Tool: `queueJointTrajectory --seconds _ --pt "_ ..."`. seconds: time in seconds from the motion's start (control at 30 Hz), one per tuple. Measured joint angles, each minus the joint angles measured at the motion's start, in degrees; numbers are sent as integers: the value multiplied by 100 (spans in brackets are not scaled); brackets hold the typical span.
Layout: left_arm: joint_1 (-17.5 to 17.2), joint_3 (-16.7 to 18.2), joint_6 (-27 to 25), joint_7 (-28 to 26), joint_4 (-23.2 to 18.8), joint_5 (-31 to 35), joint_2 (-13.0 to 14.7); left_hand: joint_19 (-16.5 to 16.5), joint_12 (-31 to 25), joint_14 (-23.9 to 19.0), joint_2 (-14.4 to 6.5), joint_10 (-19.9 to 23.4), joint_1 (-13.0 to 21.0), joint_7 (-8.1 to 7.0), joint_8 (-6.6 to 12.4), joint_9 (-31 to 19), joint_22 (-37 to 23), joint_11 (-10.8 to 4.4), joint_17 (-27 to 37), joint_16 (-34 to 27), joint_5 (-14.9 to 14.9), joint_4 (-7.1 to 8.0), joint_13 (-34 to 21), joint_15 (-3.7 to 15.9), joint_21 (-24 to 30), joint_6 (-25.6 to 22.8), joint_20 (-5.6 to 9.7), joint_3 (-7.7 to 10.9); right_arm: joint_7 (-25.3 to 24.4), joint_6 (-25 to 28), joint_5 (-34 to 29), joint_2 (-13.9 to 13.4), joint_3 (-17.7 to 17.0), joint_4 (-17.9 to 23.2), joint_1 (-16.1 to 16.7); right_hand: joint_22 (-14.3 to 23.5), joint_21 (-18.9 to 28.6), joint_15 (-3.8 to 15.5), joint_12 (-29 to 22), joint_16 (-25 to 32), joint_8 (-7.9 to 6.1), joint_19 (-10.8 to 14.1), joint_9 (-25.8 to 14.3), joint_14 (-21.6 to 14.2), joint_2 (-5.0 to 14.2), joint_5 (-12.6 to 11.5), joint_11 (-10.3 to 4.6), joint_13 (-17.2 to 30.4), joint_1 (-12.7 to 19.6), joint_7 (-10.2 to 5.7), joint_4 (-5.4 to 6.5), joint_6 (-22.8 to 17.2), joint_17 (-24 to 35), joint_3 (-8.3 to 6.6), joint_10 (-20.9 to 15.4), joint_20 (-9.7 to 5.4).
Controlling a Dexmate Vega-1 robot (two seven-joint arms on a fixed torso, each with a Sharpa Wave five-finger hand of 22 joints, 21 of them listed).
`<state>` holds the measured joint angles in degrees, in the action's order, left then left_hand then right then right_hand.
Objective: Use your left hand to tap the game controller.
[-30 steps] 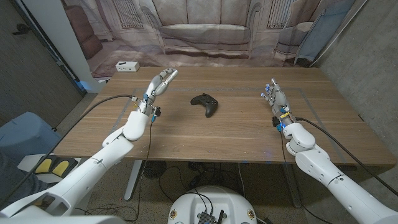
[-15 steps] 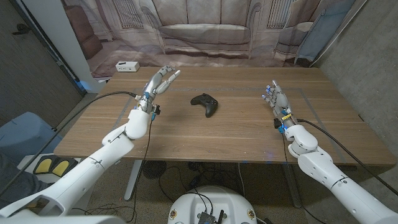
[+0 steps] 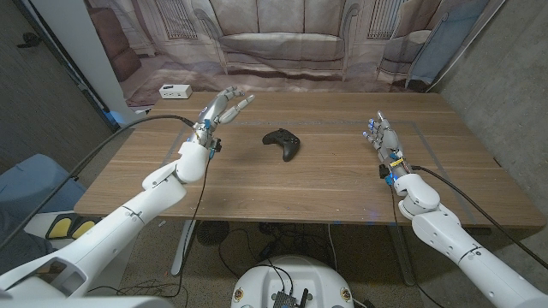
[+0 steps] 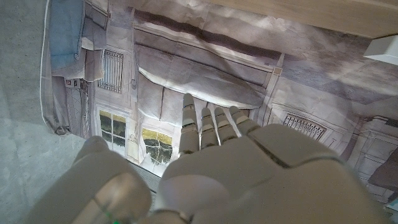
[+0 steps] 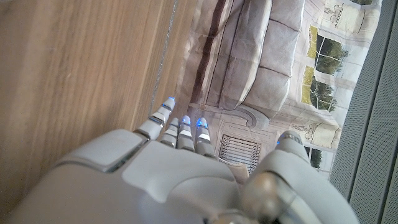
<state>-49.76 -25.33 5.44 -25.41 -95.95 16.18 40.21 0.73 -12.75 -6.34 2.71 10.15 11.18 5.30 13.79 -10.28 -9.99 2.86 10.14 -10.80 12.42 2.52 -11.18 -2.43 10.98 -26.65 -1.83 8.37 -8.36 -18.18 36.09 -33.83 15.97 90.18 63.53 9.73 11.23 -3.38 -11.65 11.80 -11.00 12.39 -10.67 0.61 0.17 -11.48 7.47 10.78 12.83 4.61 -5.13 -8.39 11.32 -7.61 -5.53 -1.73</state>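
The black game controller (image 3: 282, 143) is lying slanted on the surface (image 3: 282, 184), grips pointing near and left. The left hand (image 3: 219, 109) is hovering empty, fingers apart, left of it.

Head view above table (image 3: 325, 184), wrist views toward backdrop (image 4: 205, 68)
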Motion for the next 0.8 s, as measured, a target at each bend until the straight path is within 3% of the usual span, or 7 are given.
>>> queueJointTrajectory --seconds 0.8 --pt "539 -397 -731 510 -97 399 224 -47 0 0 30 31 -31 155 21 1 0 31 0 0 0 24 -1 0 0 -437 -48 -70 55 -41 -31 94 74 -54 -91 0 1 1 0 0 0 0 0 1 0 0 31 -1 0 -21 0 -21 0 0 -32 0"
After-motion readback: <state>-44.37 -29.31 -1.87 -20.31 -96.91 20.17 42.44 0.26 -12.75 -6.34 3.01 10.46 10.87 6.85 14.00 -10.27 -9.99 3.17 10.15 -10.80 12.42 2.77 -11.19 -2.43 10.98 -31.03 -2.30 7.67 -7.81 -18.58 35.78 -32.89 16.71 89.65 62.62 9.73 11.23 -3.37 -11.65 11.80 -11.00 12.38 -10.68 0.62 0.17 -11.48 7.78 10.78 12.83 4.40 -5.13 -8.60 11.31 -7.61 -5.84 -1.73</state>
